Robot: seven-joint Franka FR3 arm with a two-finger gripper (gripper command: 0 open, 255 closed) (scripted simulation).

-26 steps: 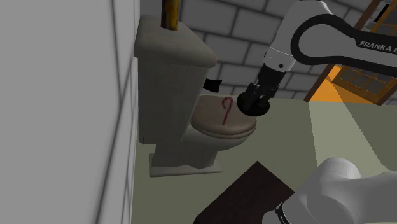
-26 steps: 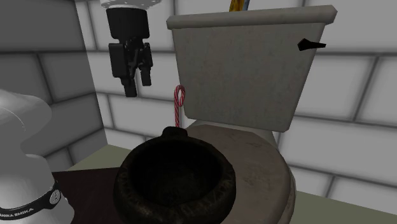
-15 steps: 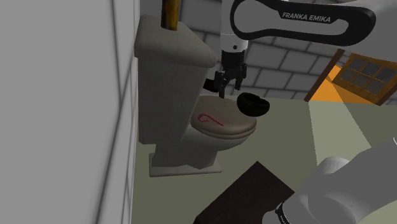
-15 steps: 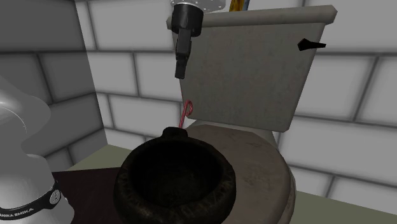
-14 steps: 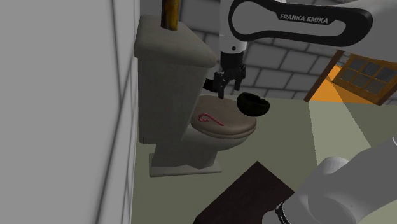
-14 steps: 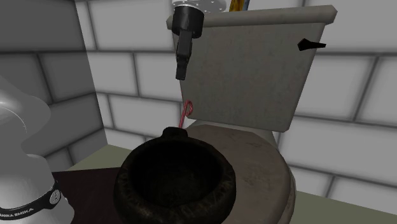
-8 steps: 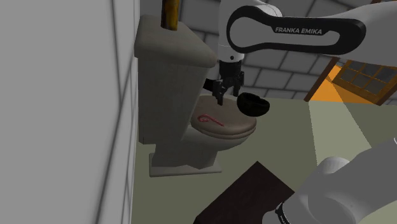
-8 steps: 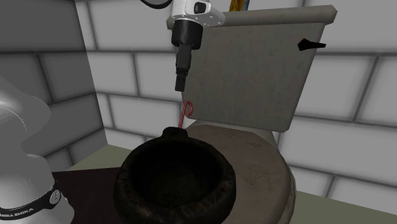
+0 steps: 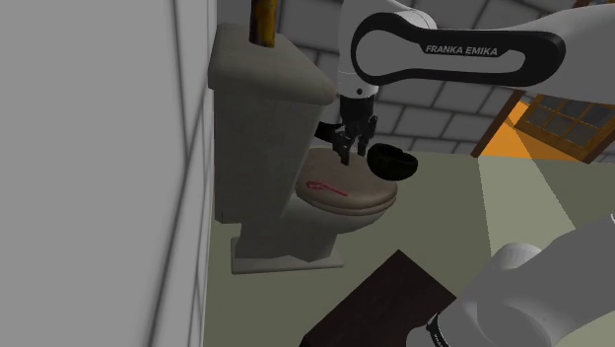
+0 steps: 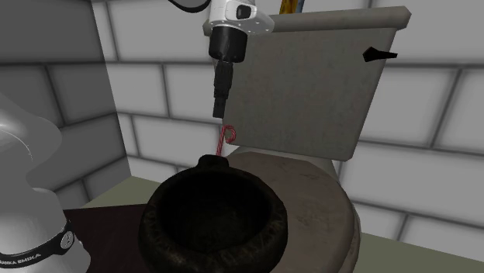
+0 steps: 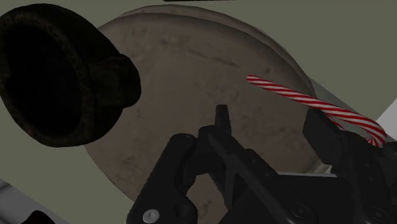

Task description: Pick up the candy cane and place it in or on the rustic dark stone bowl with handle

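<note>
Hanging over the toilet lid (image 9: 360, 192), the gripper (image 11: 268, 118) was seen with fingers spread and nothing clasped. The candy cane (image 11: 316, 104) was found lying on the lid beside one finger, apart from the dark bowl (image 11: 56, 75) at the lid's edge.

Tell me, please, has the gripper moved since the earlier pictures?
Yes: in the second exterior view the gripper went right, from left of the tank to just above the candy cane.
</note>
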